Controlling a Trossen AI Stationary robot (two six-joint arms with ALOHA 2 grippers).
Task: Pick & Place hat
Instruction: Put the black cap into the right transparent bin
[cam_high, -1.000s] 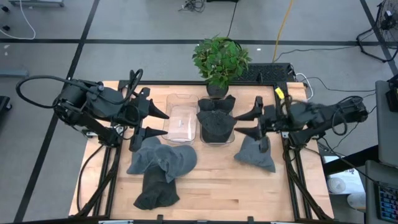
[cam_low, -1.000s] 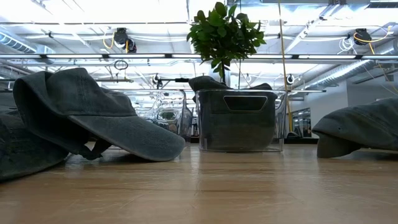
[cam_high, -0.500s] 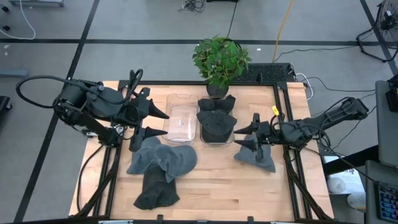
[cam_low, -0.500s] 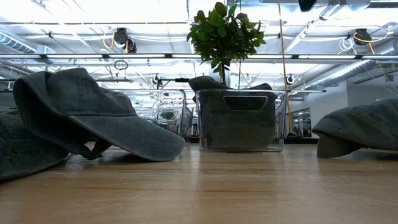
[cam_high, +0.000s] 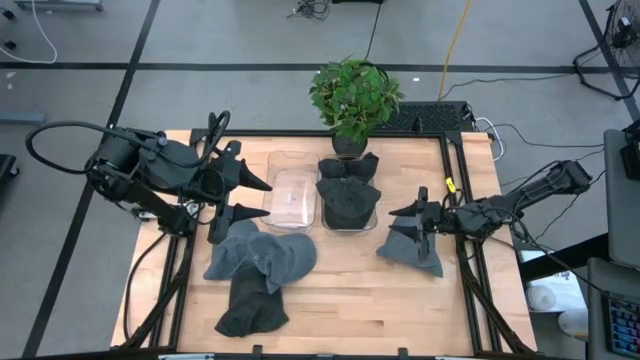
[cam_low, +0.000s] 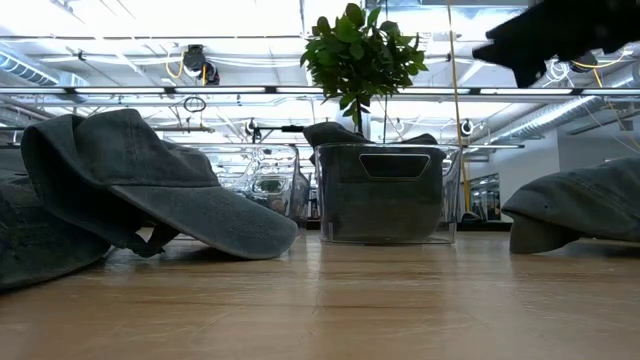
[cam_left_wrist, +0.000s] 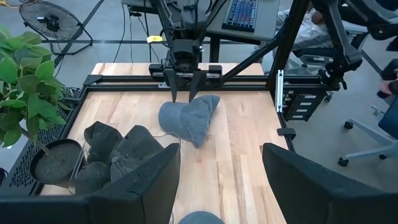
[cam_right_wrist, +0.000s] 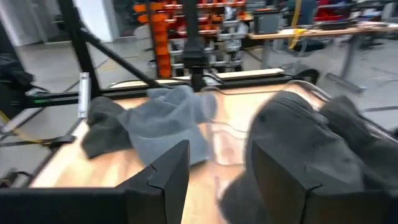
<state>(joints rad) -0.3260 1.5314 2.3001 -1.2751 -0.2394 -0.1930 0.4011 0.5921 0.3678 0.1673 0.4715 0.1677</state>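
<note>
One soft, light hat (cam_high: 412, 247) at right of the tabletop (cam_high: 350, 300) — right end effector (cam_high: 406, 222) over it, fingers apart — probably best pinched at its crown fold.

the right tool (cam_high: 411, 222) hangs spread over the lone hat (cam_high: 411, 247), nothing between them. just beside it the hat-filled bin (cam_high: 347, 205) and plant (cam_high: 352, 95) block; bare worktop (cam_high: 350, 290) opens toward the front edge.
</note>
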